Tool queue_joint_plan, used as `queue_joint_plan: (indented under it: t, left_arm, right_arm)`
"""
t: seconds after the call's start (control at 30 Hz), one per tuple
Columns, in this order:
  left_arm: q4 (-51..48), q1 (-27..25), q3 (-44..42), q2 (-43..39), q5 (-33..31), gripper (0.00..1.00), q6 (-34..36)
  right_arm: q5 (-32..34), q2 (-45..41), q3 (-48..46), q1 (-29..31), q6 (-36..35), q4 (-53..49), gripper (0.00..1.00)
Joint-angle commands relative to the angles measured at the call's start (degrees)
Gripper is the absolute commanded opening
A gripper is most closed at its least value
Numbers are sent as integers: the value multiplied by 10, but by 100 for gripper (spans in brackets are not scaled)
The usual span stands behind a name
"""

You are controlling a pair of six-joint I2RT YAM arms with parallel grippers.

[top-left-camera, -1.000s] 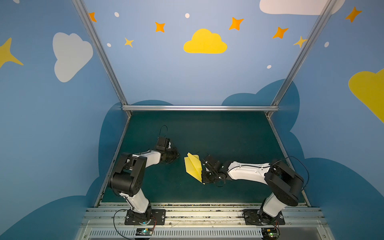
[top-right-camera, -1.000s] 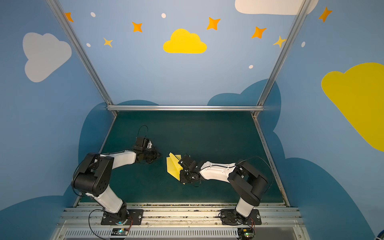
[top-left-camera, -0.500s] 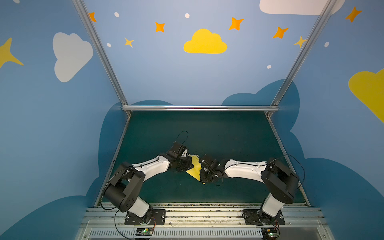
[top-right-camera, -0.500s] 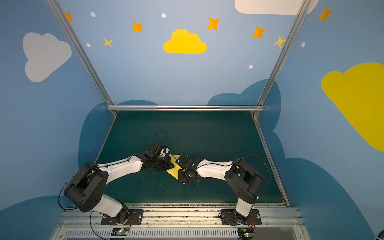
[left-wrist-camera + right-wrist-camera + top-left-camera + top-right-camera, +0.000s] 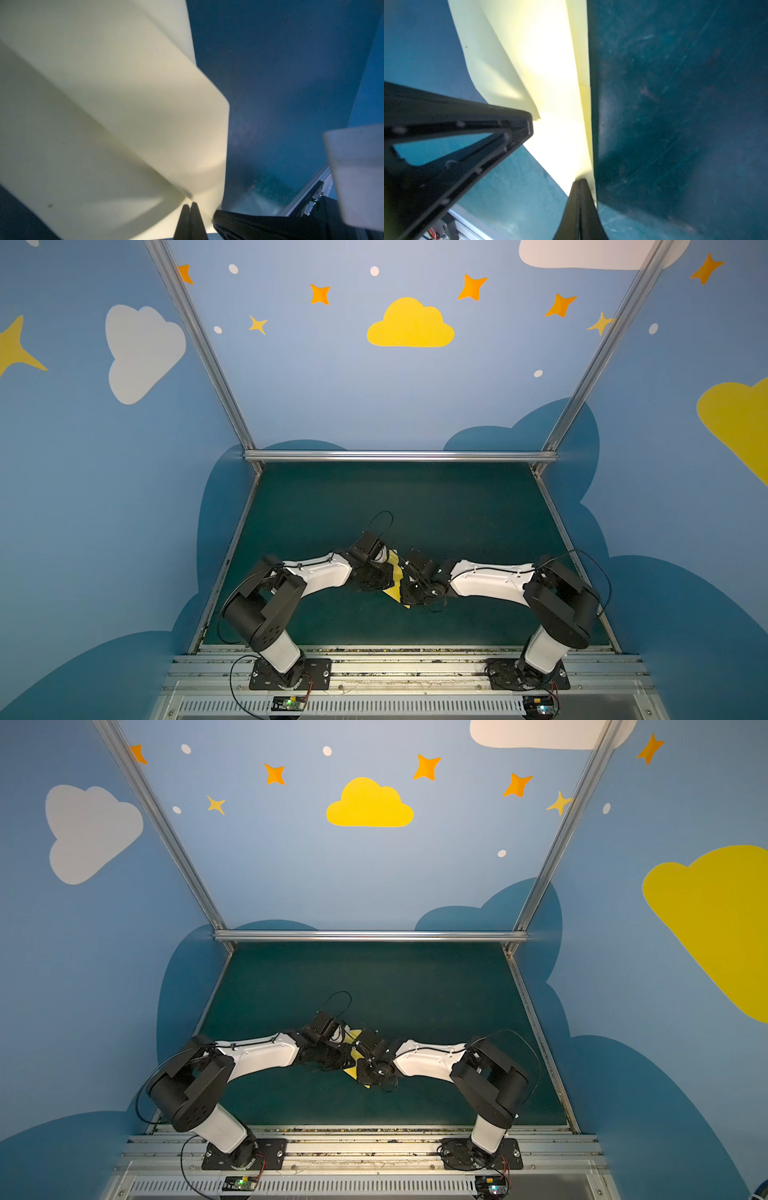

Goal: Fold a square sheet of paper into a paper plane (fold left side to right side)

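The paper plane [image 5: 395, 595] [image 5: 353, 1073], pale yellow paper folded into a pointed shape with layered flaps, lies on the green mat [image 5: 415, 506] near its middle. In both top views the two grippers cover most of it. My left gripper [image 5: 386, 578] [image 5: 190, 204] comes in from the plane's left. Its jaws are shut and the tips rest on the paper [image 5: 104, 104], with nothing between them. My right gripper [image 5: 405, 587] [image 5: 580, 181] is shut too, and its tips press the paper [image 5: 550, 72] near its long folded edge. One flap stands raised off the mat in the right wrist view.
The two grippers nearly touch over the plane. In the right wrist view the left gripper's black finger frame [image 5: 456, 145] is close by. Blue painted walls and a metal rail [image 5: 399, 456] enclose the mat. A metal base rail [image 5: 395, 668] runs along the front.
My left arm has swung in from the left and its shut gripper is now down on the paper's left side. The right gripper has stayed at the paper's right edge.
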Motion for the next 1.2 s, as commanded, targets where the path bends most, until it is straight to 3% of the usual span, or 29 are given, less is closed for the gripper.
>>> queue_joint_plan:
  t: [0.0, 0.53, 1.17]
  left_arm:
    - [6, -7, 18, 10, -7, 4, 13]
    - [22, -16, 19, 54, -42, 4, 4]
    - [34, 55, -36, 40, -62, 4, -10]
  right_arm:
    - [9, 54, -40, 8, 6, -44, 0]
    - [4, 54, -47, 8, 5, -43, 0]
    - [7, 46, -52, 8, 5, -46, 0]
